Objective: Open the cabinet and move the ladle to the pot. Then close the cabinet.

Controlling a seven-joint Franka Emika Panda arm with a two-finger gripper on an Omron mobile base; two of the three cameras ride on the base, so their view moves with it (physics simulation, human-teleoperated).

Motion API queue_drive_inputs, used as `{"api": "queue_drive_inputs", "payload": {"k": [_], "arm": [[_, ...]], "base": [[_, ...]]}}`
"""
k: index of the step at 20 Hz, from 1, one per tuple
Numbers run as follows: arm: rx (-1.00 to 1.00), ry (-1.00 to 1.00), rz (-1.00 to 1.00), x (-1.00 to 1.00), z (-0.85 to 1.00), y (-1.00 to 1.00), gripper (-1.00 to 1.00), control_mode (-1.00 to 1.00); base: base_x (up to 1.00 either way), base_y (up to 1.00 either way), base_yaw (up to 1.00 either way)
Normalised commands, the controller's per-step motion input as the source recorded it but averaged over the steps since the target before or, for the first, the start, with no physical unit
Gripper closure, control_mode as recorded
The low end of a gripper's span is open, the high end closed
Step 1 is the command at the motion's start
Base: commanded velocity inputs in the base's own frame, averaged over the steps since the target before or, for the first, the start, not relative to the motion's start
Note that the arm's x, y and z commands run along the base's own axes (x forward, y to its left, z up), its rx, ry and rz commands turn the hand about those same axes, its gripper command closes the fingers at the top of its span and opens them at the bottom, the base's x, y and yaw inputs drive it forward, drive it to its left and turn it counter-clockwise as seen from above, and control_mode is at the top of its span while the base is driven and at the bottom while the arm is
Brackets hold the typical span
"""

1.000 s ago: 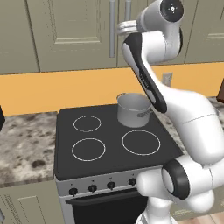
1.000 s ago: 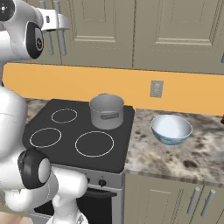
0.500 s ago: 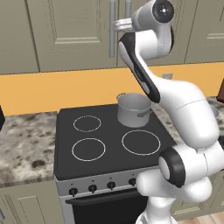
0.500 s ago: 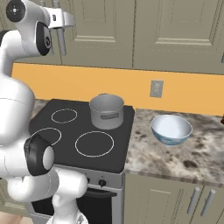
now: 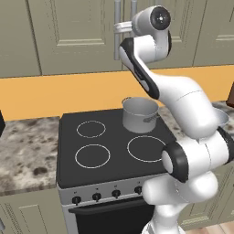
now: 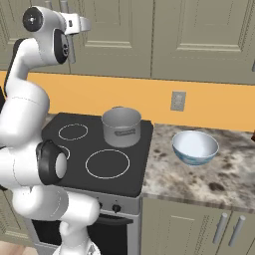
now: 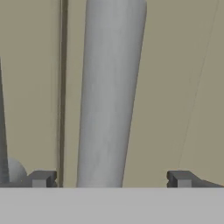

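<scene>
The arm reaches up and away from the base to the cabinet [image 5: 82, 36], whose 2 tall panelled doors are shut, the seam between them showing as a thin dark line in the hand view. The gripper [image 7: 109, 179] is spread wide, holding nothing, with its 2 dark fingertips [image 7: 43, 178] standing either side of a long silver bar handle [image 7: 111, 92] that runs upright between them without touching either one. In the left base view the gripper [image 5: 119, 28] sits level with the upper part of the 2 handles, right at the middle seam of the doors; in the right base view the gripper [image 6: 82, 23] points at the same door front, with a handle [image 6: 65, 30] just beside it. Below, the pot [image 6: 121, 126] stands upright on the far right part of the black stove top [image 6: 94, 154], behind the near right ring, its inside hidden from view. To the right of the stove, a pale-blue and white bowl [image 6: 195, 147] rests on the speckled counter [image 6: 204, 174], well apart from the pot. A wall socket [image 6: 178, 101] sits on the orange backsplash above it.
</scene>
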Motion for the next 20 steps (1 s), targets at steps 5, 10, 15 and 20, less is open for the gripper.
{"api": "queue_drive_inputs", "payload": {"k": [5,10,15,20], "arm": [[0.00,0.01,0.00,0.59,-0.03,0.03,-1.00,-1.00],[0.00,0.02,0.00,0.37,-0.04,0.00,1.00,-1.00],[0.00,0.00,0.00,0.01,-0.01,0.00,1.00,-1.00],[0.00,0.01,0.00,0.00,-0.04,0.00,1.00,-1.00]], "base": [[0.00,0.00,0.00],[0.00,0.00,0.00],[0.00,0.00,0.00],[0.00,0.00,0.00]]}}
